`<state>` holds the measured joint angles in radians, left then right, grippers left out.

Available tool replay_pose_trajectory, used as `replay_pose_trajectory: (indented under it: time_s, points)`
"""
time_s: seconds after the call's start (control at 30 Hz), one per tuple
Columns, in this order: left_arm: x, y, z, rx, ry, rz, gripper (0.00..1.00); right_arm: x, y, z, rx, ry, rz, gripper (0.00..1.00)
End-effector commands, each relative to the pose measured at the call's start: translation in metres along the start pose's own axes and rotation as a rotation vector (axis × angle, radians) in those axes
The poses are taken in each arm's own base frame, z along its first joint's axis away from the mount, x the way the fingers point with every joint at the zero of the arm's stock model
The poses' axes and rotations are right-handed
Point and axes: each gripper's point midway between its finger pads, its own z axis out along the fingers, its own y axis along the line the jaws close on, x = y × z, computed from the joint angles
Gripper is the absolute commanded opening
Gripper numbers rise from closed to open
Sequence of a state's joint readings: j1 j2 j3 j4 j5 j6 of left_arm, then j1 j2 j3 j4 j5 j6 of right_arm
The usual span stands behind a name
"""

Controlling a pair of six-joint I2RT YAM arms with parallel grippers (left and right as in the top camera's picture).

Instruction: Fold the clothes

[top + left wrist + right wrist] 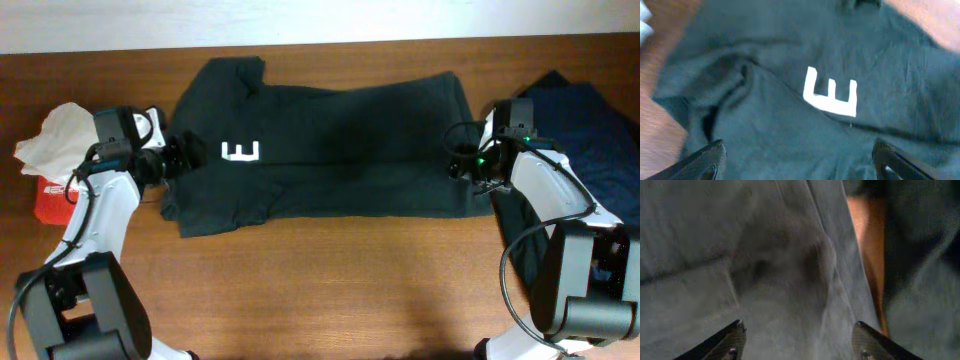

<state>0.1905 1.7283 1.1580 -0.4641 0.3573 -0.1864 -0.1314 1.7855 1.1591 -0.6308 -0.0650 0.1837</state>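
Toward the far edge of the wooden surface point(330, 290) I see the dark shirt point(340, 140) lying spread, white E point(241, 151) up. My left claw point(176, 156) sits at its left side, my right claw point(462, 162) at its right, both spread open, gripping nothing. A navy garment point(590, 120) lies at the right edge, a red box point(48, 198) at the left.

I count one black shirt point(340, 130) and one navy heap point(590, 115) of cloth; I cannot tell how many pieces the heap holds. The shirt bears one white letter point(241, 152), an E. On my left side I see one red box point(48, 200) and one white wad point(55, 140) on it. One table point(330, 290). Two arms, the left arm point(100, 215) and right arm point(548, 185). Two grippers, the left gripper point(183, 156) and right gripper point(458, 162), with two fingers each in the wrist views.
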Motion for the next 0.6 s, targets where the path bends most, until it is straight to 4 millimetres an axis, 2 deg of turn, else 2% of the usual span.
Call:
replay_pose_trajectory:
  time_s: [0.0, 0.07, 0.13, 0.23, 0.27, 0.3, 0.43, 0.57]
  points:
    - [0.025, -0.021, 0.011, 0.015, 0.092, 0.14, 0.93, 0.014, -0.012, 0.003, 0.048, 0.053, 0.013, 0.67]
    - [0.039, -0.027, 0.013, 0.002, 0.14, 0.16, 0.93, 0.024, -0.014, 0.007, 0.053, 0.075, 0.014, 0.6]
    - [0.049, -0.03, 0.014, -0.024, 0.174, 0.176, 0.93, 0.033, -0.018, 0.012, 0.07, 0.093, 0.015, 0.46]
    - [0.063, -0.041, 0.016, -0.022, 0.22, 0.202, 0.92, 0.047, -0.023, 0.02, 0.082, 0.115, 0.016, 0.36]
    - [0.067, -0.044, 0.016, -0.019, 0.232, 0.209, 0.89, 0.051, -0.023, 0.022, 0.084, 0.121, 0.016, 0.33]
    - [0.072, -0.048, 0.017, -0.015, 0.245, 0.22, 0.8, 0.054, -0.024, 0.024, 0.085, 0.126, 0.016, 0.28]
    - [0.086, -0.058, 0.022, -0.006, 0.277, 0.25, 0.69, 0.06, -0.027, 0.026, 0.098, 0.136, 0.015, 0.2]
    - [0.113, -0.067, 0.031, 0.006, 0.343, 0.315, 0.67, 0.061, -0.029, 0.026, 0.106, 0.136, 0.015, 0.2]
